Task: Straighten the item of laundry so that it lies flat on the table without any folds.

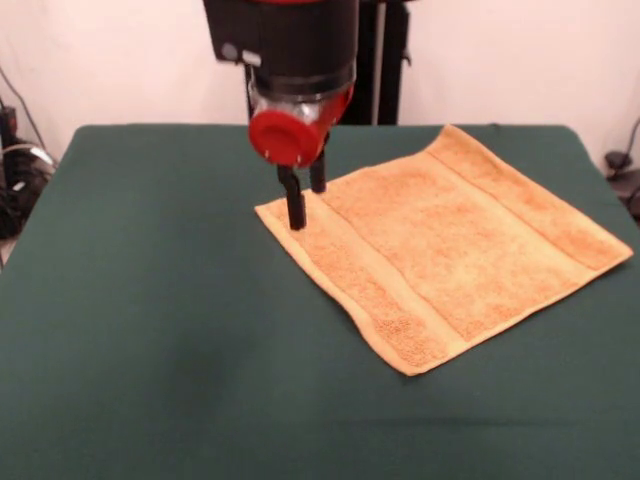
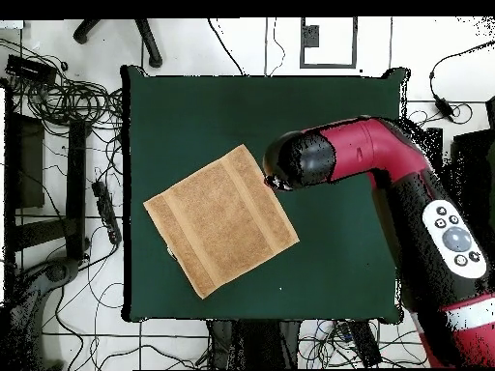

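Nearest the camera in the front view lies a bare stretch of the table (image 1: 170,380), covered in plain dark green cloth, and just beyond it the nearest corner of the towel (image 1: 450,255). The gripper (image 1: 305,200) stands at the towel's left-hand corner in that view, its two black fingers (image 1: 295,205) pointing straight down with a narrow gap between them; their tips hang well above the cloth near the corner's edge, and no terry is pinched between them. Above the fingers sits a round red cap, and above that the arm (image 1: 290,40) rises black and red out of the top of the picture. The towel, golden-orange terry, lies spread as a flat square turned like a diamond, with woven bands running along two opposite sides and no fold showing. In the overhead view the towel (image 2: 220,220) lies toward one long side of the table (image 2: 329,116), well inside its edges, and the arm (image 2: 387,184) reaches over the table to the towel's corner. Cables (image 2: 58,97) trail on the tiled floor beside the table.
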`<action>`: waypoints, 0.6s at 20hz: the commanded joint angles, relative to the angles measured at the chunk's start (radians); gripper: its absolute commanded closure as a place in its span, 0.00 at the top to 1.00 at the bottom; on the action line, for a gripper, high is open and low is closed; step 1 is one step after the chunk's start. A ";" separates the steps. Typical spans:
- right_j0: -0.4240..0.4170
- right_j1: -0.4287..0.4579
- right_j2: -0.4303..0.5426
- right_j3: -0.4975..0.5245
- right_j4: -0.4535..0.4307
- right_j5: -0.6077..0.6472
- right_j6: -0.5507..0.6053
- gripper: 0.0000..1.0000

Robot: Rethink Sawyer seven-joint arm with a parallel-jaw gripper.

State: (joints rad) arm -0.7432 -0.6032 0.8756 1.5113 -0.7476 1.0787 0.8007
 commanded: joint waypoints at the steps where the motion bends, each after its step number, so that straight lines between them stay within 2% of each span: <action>1: -0.004 -0.143 -0.069 0.291 0.077 -0.130 0.261 1.00; 6: -0.021 -0.225 -0.112 0.392 0.135 -0.218 0.342 1.00; 7: -0.034 -0.259 -0.122 0.440 0.174 -0.235 0.369 1.00; 12: -0.032 -0.408 -0.166 0.545 0.313 -0.216 0.395 1.00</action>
State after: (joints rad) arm -0.7916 -0.8535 0.8006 1.7983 -0.5589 0.8927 0.8570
